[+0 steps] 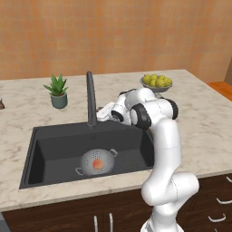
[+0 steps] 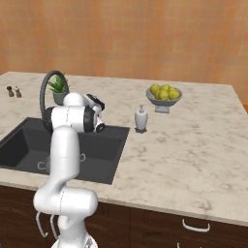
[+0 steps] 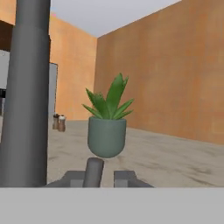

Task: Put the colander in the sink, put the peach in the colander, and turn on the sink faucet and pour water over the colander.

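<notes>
1. Down in the sink (image 1: 45, 145), seen from the left base camera, the colander (image 1: 96, 161) sits on the dark basin floor toward the front, with the peach (image 1: 96, 164) resting inside it. The sink faucet (image 1: 91, 97) rises from the back rim of the basin. The arm bends over the right side of the basin, and its hand reaches to just right of the faucet's base; the gripper (image 1: 103, 113) is mostly hidden behind the wrist. A potted plant (image 1: 57, 92) stands on the counter (image 1: 204, 122) left of the faucet, and a fruit bowl (image 1: 157, 83) with yellow-green fruits stands at the back right.

2. From the right base camera, the arm covers much of the sink (image 2: 104, 160), and the faucet (image 2: 44, 89) arches up behind the arm's upper joints. A white soap dispenser (image 2: 141, 118) stands on the counter just right of the basin, the fruit bowl (image 2: 164, 95) beyond it. Two small shakers (image 2: 14, 91) stand at the far left.

3. From the hand camera, the faucet's thick grey column (image 3: 26, 92) stands close at the left. The gripper (image 3: 99, 178) has its two dark fingertips (image 3: 124, 177) set apart on either side of the small upright lever (image 3: 93, 171), but I cannot tell whether they touch it. The potted plant (image 3: 107, 124) stands straight ahead, the shakers (image 3: 59, 123) farther back.
</notes>
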### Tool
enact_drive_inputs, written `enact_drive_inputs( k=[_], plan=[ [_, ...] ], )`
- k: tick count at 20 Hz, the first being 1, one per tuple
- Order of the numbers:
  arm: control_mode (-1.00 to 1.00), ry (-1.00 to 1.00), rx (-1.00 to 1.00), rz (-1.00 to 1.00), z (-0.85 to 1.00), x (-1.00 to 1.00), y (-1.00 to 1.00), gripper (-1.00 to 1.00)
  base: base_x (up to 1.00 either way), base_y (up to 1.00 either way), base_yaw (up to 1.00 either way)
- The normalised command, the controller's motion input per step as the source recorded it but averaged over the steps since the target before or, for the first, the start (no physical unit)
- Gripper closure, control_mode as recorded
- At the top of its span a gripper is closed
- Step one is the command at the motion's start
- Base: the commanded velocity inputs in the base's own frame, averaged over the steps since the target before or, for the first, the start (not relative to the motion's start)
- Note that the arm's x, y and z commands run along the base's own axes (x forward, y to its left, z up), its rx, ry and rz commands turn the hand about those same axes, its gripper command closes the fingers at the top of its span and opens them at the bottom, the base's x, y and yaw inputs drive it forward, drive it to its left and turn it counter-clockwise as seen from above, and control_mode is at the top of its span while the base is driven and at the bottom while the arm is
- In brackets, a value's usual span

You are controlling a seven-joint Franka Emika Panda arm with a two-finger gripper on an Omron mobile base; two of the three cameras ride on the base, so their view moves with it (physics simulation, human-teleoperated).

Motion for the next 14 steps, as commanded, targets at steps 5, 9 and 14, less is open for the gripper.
enact_drive_inputs(
  k=[5,9,14],
  plan=[
    [-1.00,0.00,0.00,-0.08,-0.04,-0.27,-0.32,1.00,0.00,0.00,0.00],
    [-1.00,0.02,0.00,-0.10,-0.13,-0.25,-0.51,1.00,0.00,0.00,0.00],
    [-1.00,0.02,0.00,-0.13,-0.01,-0.03,-0.59,1.00,0.00,0.00,0.00]
  ],
)
